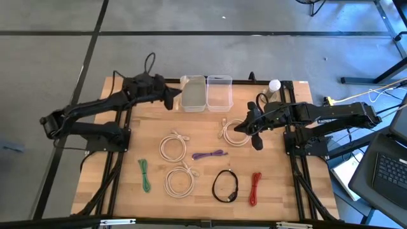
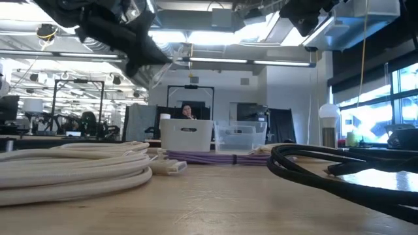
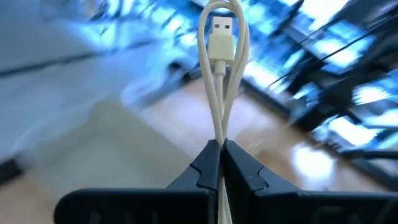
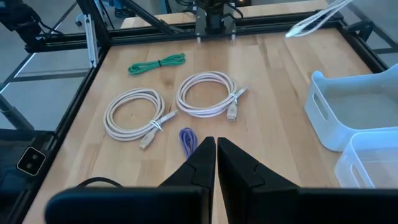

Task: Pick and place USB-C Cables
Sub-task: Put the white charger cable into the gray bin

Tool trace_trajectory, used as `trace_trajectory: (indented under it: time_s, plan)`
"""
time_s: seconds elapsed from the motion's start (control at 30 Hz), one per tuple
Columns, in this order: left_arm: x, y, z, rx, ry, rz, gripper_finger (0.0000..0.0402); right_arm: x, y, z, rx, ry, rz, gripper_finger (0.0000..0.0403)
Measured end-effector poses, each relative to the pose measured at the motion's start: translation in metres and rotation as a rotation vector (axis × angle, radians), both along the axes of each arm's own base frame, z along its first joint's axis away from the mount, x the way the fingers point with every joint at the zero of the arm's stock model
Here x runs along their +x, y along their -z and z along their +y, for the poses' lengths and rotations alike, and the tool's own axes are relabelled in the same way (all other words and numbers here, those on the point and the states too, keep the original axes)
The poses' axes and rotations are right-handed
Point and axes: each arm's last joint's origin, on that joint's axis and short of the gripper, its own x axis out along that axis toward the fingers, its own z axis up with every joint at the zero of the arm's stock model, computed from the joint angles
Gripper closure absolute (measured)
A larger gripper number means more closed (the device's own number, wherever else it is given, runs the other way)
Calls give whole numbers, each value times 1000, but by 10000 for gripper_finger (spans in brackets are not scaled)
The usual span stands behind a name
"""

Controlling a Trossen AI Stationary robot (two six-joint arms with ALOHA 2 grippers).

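Note:
My left gripper (image 3: 221, 148) is shut on a cream-beige USB-C cable (image 3: 221, 74) and hovers beside the white bin (image 1: 194, 93) at the table's far edge (image 1: 172, 97). On the table lie three cream-white coils (image 1: 173, 146) (image 1: 180, 180) (image 1: 234, 132), a purple bundle (image 1: 210, 154), a green one (image 1: 145, 175), a black coil (image 1: 225, 186) and a red bundle (image 1: 255, 188). My right gripper (image 4: 216, 146) is shut on nothing and hangs above the table by the right-hand white coil (image 1: 254, 135). My left gripper pinches the folded beige cable between its two fingers (image 3: 208, 163), several strands together. The looped end with a USB plug (image 3: 222, 30) sticks out past the fingertips. The cable is lifted clear of the table; the rest of it is hidden behind the fingers.
A clear bin (image 1: 219, 93) stands right of the white bin at the far edge. A white ball-topped round object (image 1: 274, 85) sits at the far right corner. Bare wood lies between the bins and the coils. A laptop (image 1: 388, 168) sits off the table's right side.

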Motion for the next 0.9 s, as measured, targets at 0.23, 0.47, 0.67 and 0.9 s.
trace_trajectory:
  time_s: [0.23, 0.47, 0.67, 0.9]
  plan:
    - [25, -25, 42, -28, -63, 59, 398, 0, 0, 0, 4, 2, -4, 382]
    - [64, -34, 82, -163, -105, 255, 398, 0, -1, 0, 26, 14, -4, 382]
    - [85, -28, 96, -277, -223, 557, 398, 0, 0, 0, 36, 21, 1, 382]
    - [114, 0, 97, -334, -201, 649, 398, 0, 0, 0, 28, 16, -1, 382]
